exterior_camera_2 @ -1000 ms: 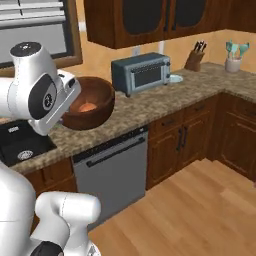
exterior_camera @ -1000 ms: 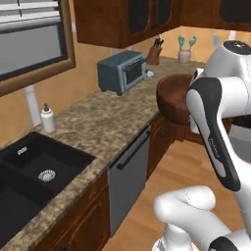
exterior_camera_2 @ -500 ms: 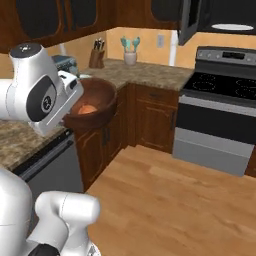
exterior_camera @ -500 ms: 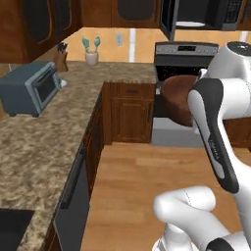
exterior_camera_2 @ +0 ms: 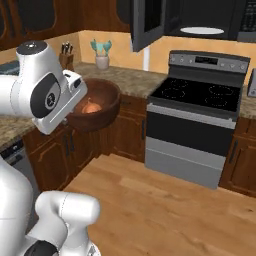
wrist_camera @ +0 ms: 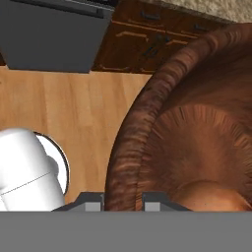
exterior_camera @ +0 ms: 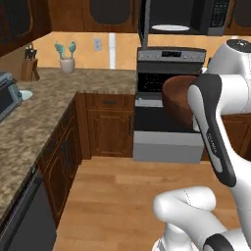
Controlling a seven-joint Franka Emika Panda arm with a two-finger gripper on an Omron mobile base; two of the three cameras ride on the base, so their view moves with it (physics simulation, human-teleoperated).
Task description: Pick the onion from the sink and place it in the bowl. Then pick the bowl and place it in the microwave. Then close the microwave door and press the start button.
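My gripper [wrist_camera: 123, 201] is shut on the rim of the dark brown wooden bowl [wrist_camera: 197, 118], one finger on each side of the wall. The onion [wrist_camera: 209, 193] lies at the bottom of the bowl. From the right base view the bowl [exterior_camera_2: 102, 97] hangs in the air beside the counter corner, with the onion [exterior_camera_2: 91, 107] inside it. The bowl [exterior_camera: 179, 100] is partly hidden behind my arm in the left base view. The microwave [exterior_camera_2: 210, 20] hangs above the stove, its door [exterior_camera_2: 147, 22] swung open and a white plate [exterior_camera_2: 209, 31] inside. The sink is out of view.
A black stove [exterior_camera_2: 200, 95] stands below the microwave [exterior_camera: 181, 19]. A granite counter [exterior_camera: 34, 117] runs along the left with a knife block [exterior_camera: 29, 68] and a utensil cup [exterior_camera: 67, 63]. Wooden floor [exterior_camera_2: 165, 205] lies open in front of the stove.
The whole view has swung from the sink counter round to the stove and microwave, so the base has turned. The bowl stays in my gripper with the onion inside.
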